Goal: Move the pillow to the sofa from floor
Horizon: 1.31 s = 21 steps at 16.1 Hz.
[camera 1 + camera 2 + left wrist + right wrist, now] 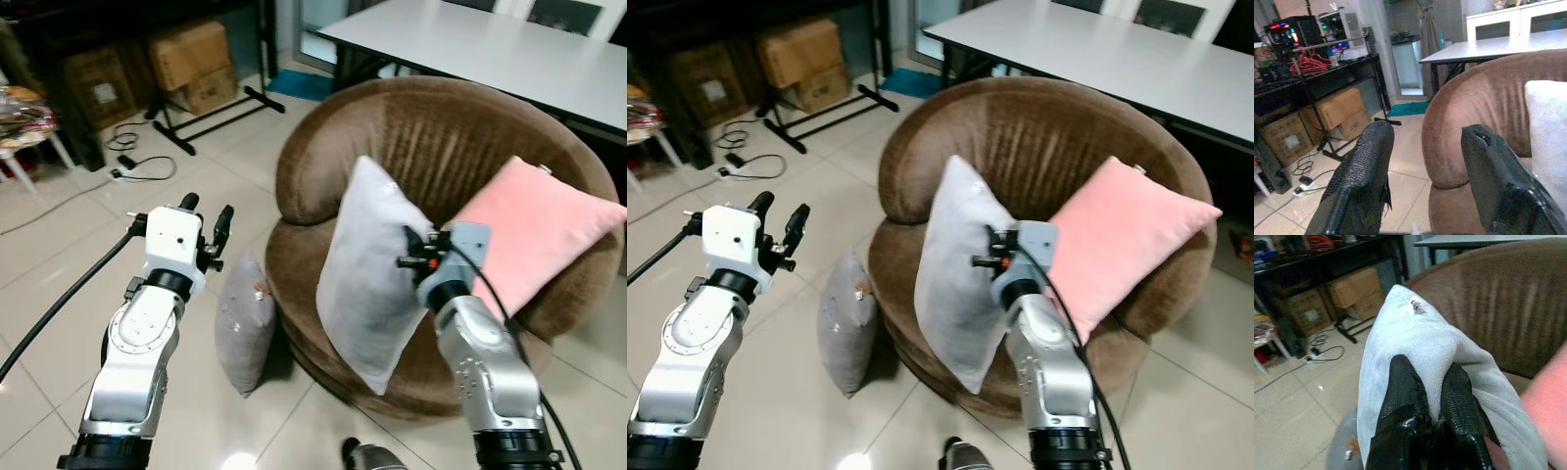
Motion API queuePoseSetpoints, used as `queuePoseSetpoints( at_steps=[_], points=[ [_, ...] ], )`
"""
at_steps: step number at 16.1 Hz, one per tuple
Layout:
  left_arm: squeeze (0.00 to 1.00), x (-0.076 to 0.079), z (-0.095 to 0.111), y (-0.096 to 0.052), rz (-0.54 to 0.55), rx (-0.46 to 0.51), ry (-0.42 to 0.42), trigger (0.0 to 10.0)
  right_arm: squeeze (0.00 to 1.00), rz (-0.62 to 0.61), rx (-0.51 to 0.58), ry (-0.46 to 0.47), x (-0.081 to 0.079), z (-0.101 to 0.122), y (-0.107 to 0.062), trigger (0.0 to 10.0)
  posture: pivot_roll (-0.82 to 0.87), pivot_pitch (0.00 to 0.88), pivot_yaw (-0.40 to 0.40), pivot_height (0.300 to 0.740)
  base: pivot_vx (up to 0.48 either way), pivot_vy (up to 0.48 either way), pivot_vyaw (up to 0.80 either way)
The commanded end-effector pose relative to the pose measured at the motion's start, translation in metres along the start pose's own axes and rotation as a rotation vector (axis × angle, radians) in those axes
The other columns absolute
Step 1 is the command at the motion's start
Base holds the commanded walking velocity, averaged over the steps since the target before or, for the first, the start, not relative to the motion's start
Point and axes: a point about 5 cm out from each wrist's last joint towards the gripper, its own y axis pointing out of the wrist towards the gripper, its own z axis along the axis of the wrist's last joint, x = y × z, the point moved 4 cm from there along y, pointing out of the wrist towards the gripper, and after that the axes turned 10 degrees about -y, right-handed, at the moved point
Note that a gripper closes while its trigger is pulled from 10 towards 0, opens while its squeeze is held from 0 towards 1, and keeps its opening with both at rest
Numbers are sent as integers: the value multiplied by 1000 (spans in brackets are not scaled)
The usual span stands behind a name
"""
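Holding pale grey fabric pillow (370,284) pinched in right claw (1432,396) | carry fully over round brown velvet sofa (431,147) seat (beside pink cushion (534,235)) before release | left claw (206,220) agape, idle

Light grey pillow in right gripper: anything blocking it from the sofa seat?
Nothing visible does. The right gripper pinches the light grey pillow at the brown sofa's front edge; the pink pillow leans beside it, leaving seat free.
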Motion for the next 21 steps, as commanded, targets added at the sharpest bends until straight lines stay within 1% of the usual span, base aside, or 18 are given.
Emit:
queuePoseSetpoints(
  at_steps=[1,10,12,20,21],
  points=[
    [0,2,7,0,-9,26,-2,10000,0,-5,39,-12,4,12,1,10000,-71,0,9,740,274,0,0],
    [0,4,7,1,-28,23,-10,10000,0,6,37,-19,2,10,1,10000,-73,0,10,740,291,0,-800],
    [0,4,7,2,-33,25,-13,10000,0,18,49,-25,1,12,1,10000,-74,0,9,740,309,0,0],
    [0,4,8,1,-39,28,-10,10000,0,45,43,-26,-2,10,3,10000,-60,0,0,740,312,0,0],
    [0,4,8,1,-41,27,-8,10000,0,47,37,-27,-3,10,3,10000,-61,0,3,740,315,0,-800]
  ],
)
